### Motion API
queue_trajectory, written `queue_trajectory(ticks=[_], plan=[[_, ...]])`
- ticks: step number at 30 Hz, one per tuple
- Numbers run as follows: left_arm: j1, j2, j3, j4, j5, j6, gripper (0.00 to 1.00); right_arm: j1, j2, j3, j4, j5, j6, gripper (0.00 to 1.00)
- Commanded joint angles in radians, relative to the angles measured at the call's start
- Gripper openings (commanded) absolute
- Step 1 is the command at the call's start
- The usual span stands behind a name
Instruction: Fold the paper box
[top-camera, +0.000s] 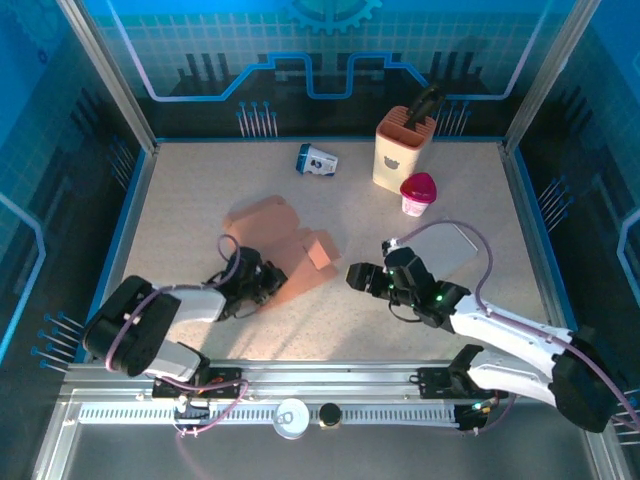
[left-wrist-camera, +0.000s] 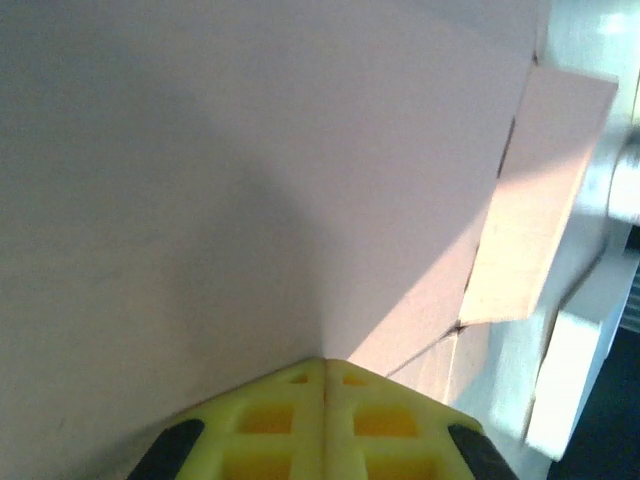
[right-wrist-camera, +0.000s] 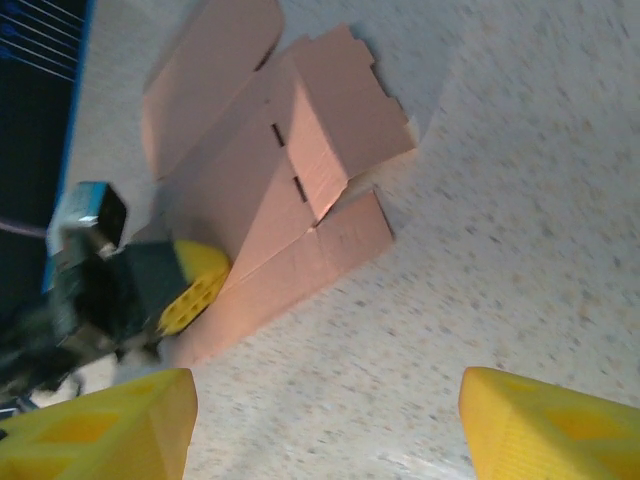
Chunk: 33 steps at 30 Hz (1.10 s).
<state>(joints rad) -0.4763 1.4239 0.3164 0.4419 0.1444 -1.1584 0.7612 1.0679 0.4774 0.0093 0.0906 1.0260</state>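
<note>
The paper box (top-camera: 290, 250) is a salmon-pink cardboard blank, partly raised, lying left of the table's centre. In the right wrist view, the box (right-wrist-camera: 300, 170) shows one panel standing up and flaps spread flat around it. My left gripper (top-camera: 265, 283) is at the box's near left edge, and its yellow fingers (right-wrist-camera: 195, 285) lie against the lower panel. In the left wrist view, the left gripper (left-wrist-camera: 325, 362) has its jaws pressed together where the box panel (left-wrist-camera: 250, 150) creases. My right gripper (top-camera: 358, 277) is open to the right of the box, and nothing lies between the spread tips of the right gripper (right-wrist-camera: 330, 400).
A small blue and white carton (top-camera: 316, 160) lies at the back. A beige holder (top-camera: 404, 150) with a black tool stands at the back right, with a pink-lidded cup (top-camera: 418, 193) in front of it. A grey flat sheet (top-camera: 445, 248) lies behind the right arm.
</note>
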Motion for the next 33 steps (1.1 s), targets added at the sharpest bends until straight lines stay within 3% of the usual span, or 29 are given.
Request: queue_trajectory(ticks=[1,7,12,17,23,28,33], plan=[[-0.112,-0.05,-0.029,0.062,-0.109,-0.124,0.0,0.01,0.066,-0.057,0.203,0.009,0.139,0.7],[-0.18,-0.125,-0.009,0.029,-0.112,-0.128,0.01,-0.026,0.287,-0.131,0.56,-0.027,0.306,0.67],[-0.152,-0.258,0.065,-0.216,-0.135,-0.028,0.09,-0.081,0.498,-0.148,0.894,-0.115,0.391,0.56],[0.018,-0.318,0.126,-0.418,-0.082,0.127,0.11,-0.066,0.604,-0.129,0.931,-0.113,0.431,0.52],[0.202,-0.182,0.185,-0.485,-0.021,0.309,0.1,-0.063,0.697,-0.122,0.999,-0.104,0.465,0.5],[0.237,-0.003,0.228,-0.45,-0.009,0.371,0.04,-0.068,0.749,-0.098,1.03,-0.104,0.475,0.46],[0.237,0.076,0.221,-0.385,0.004,0.366,0.02,-0.072,0.774,-0.064,1.004,-0.102,0.467,0.43]])
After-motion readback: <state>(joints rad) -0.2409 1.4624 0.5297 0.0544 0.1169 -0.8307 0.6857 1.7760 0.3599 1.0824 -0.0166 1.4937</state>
